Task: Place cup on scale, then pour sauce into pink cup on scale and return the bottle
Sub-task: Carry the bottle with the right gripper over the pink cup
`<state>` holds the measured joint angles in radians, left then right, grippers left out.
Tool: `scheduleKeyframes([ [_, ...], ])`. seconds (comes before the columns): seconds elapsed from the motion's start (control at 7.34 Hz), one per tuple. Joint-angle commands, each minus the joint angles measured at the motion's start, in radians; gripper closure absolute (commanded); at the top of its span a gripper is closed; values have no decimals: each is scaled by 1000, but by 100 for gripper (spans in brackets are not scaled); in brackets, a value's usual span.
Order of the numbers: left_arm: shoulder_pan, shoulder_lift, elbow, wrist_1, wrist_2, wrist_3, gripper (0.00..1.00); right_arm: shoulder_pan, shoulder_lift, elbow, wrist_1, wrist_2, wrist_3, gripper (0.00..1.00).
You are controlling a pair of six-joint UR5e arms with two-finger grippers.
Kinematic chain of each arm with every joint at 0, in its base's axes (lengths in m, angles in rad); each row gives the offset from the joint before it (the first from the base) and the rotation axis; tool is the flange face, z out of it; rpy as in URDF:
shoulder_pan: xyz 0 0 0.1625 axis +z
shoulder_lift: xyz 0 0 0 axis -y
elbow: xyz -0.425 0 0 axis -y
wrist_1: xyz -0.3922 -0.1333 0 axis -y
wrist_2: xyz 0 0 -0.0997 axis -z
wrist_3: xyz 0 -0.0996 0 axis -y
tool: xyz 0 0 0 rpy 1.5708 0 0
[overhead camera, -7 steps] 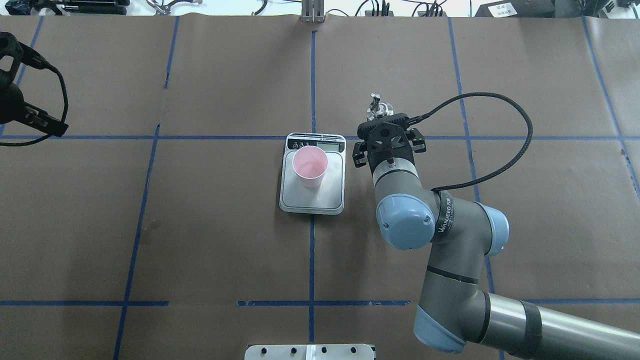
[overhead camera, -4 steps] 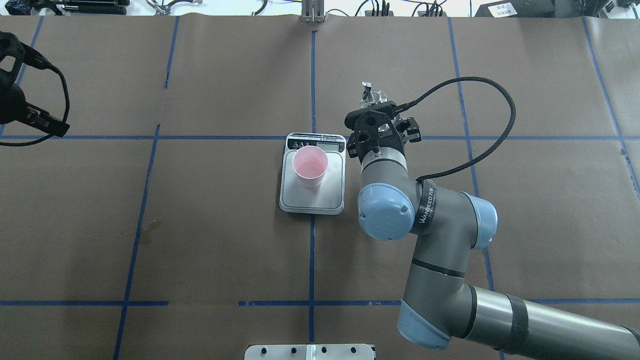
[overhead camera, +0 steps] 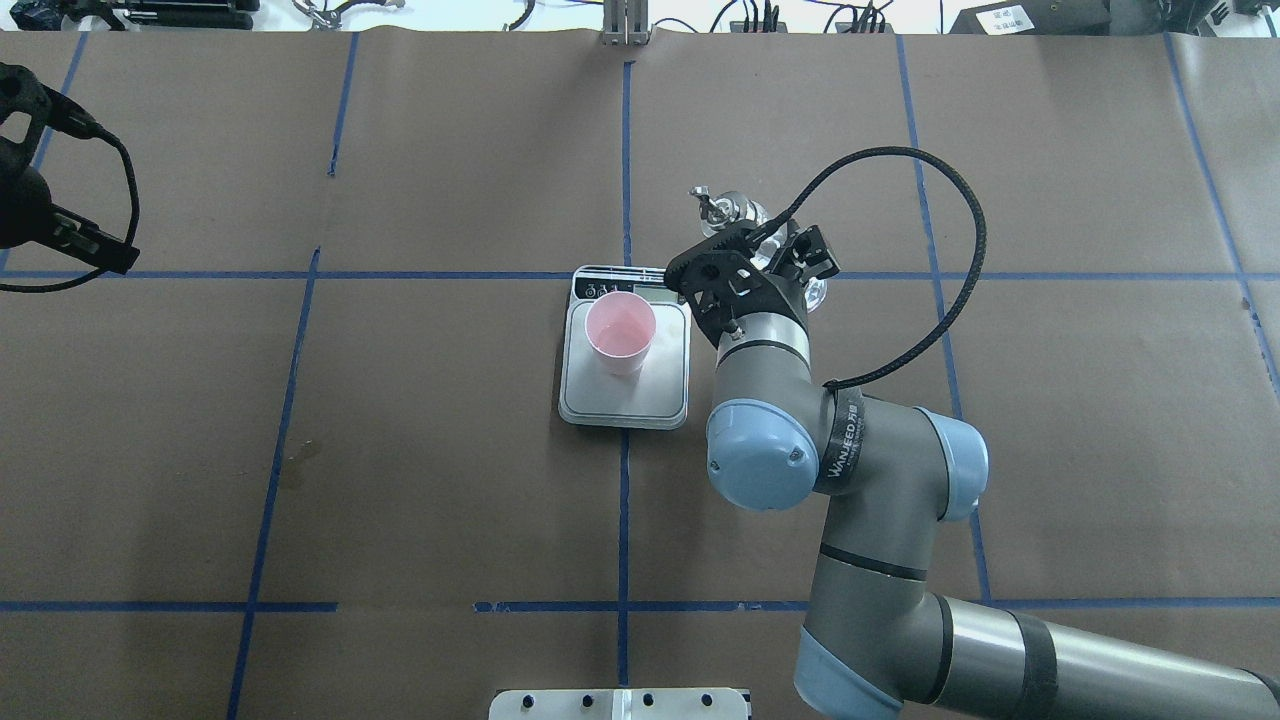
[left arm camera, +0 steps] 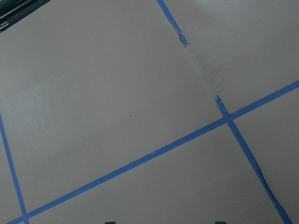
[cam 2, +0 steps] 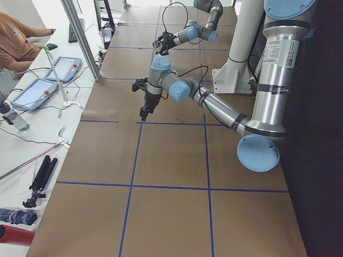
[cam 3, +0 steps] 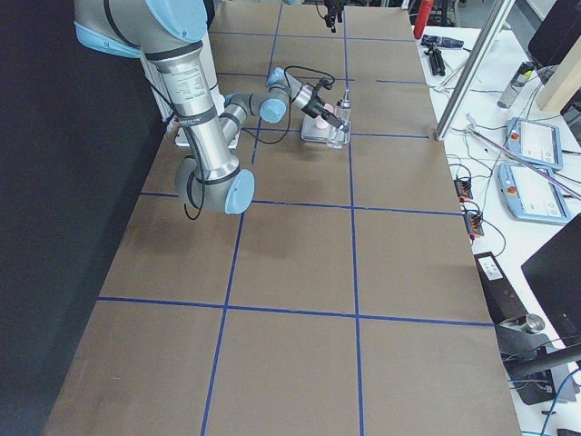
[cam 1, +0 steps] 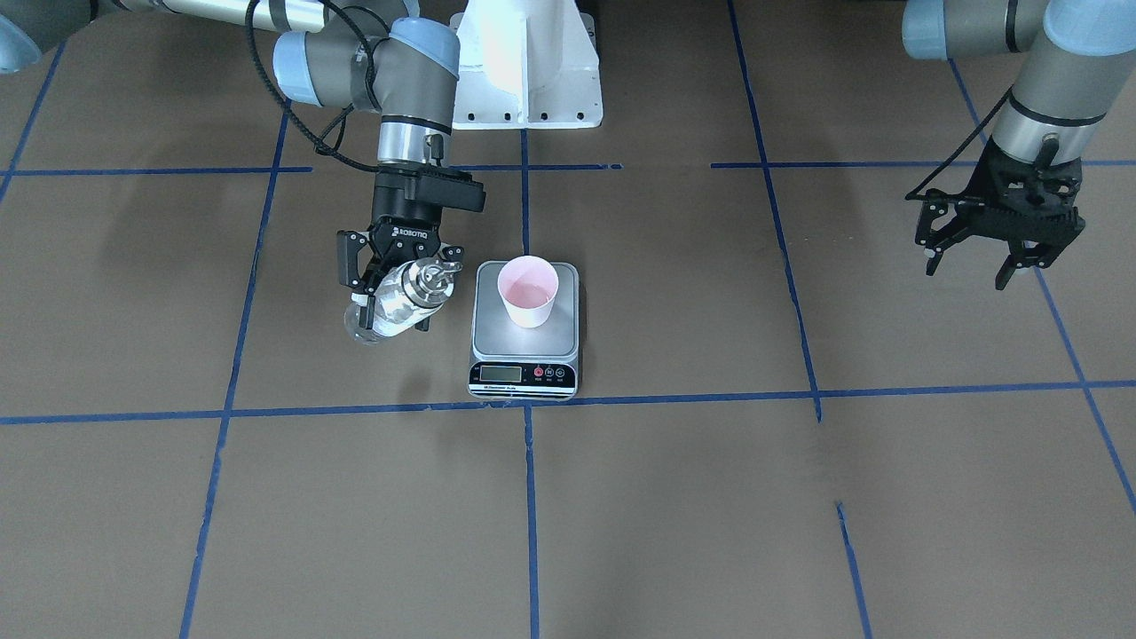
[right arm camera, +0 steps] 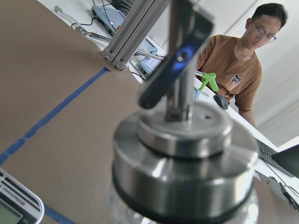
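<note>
obstacles: cup (cam 1: 528,293) on scale (cam 1: 524,351) | bottle (cam 1: 404,306): just beside scale | room: table (cam 1: 710,293) toward robot's left

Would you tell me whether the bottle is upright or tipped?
Tipped: the bottle, held by the right gripper, leans cap-first toward the cup.

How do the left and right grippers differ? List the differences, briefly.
The right gripper is shut on the tilted bottle; the left gripper is open and empty. The right gripper hangs beside the scale; the left gripper hangs far from it. Both are black two-finger grippers.
</note>
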<state>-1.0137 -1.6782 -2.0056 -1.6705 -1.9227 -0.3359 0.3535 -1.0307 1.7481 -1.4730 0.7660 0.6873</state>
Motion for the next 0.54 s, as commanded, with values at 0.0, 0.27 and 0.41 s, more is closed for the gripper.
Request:
scheduleKeyframes([
  [0.0, 0, 0, -1, 1, 1, 0, 23, -16, 15, 2, -106, -14, -98, 100],
  [0.27, 1, -1, -4, 2, -1, 0, 23, -65, 29, -19, -227, -153, -110, 100],
  [0.41, 1, -1, -4, 2, -1, 0, 23, -76, 40, -16, -289, -183, -148, 100],
])
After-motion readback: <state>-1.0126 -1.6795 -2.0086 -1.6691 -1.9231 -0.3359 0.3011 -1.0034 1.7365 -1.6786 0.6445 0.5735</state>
